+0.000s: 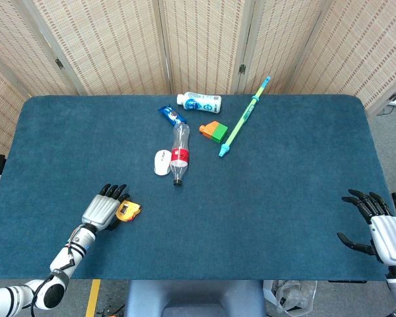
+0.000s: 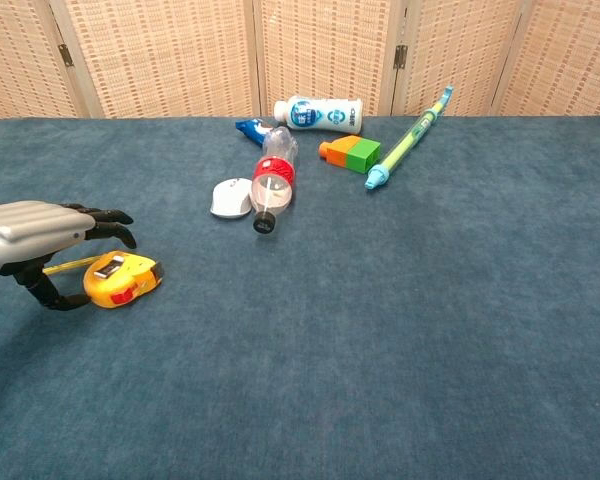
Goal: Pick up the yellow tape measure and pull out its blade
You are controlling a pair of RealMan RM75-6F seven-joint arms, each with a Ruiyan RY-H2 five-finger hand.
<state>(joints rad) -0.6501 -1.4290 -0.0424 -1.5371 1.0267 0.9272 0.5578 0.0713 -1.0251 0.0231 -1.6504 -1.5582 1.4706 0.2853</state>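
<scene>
The yellow tape measure [image 1: 129,211] [image 2: 123,280] lies on the blue table near the front left. A short strip of its blade shows at its left side in the chest view. My left hand [image 1: 103,210] [image 2: 40,235] hovers over its left side. The fingers reach out above the case and the thumb curves down beside it, touching or nearly touching. The hand does not grip the case. My right hand [image 1: 376,228] hangs at the table's front right corner with its fingers spread and nothing in it; only the head view shows it.
At the back centre lie a clear bottle with a red label [image 1: 179,154] [image 2: 270,183], a white mouse [image 1: 162,162], a white bottle [image 1: 199,102], a blue packet [image 1: 171,115], an orange and green block [image 1: 214,131] and a long green stick [image 1: 244,116].
</scene>
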